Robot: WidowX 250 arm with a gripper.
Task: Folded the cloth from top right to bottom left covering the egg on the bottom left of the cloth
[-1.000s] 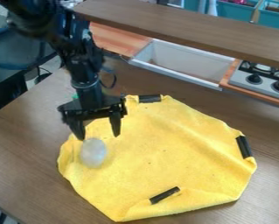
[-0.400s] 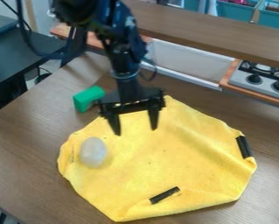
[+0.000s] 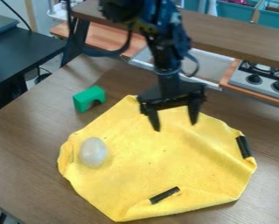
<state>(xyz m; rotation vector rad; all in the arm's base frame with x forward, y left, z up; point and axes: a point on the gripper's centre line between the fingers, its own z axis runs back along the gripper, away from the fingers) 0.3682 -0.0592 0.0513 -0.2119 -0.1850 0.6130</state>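
Clock positions are taken from the centre of the yellow cloth, which is spread on the brown table. The whitish egg is found uncovered on the cloth, just inside its edge near nine o'clock. The gripper is positioned over the cloth towards twelve to one o'clock, its jaws parted wide and pointed downward. Black strips are noted near three o'clock and six o'clock. A green block is seated on the table, off the cloth, near eleven o'clock.
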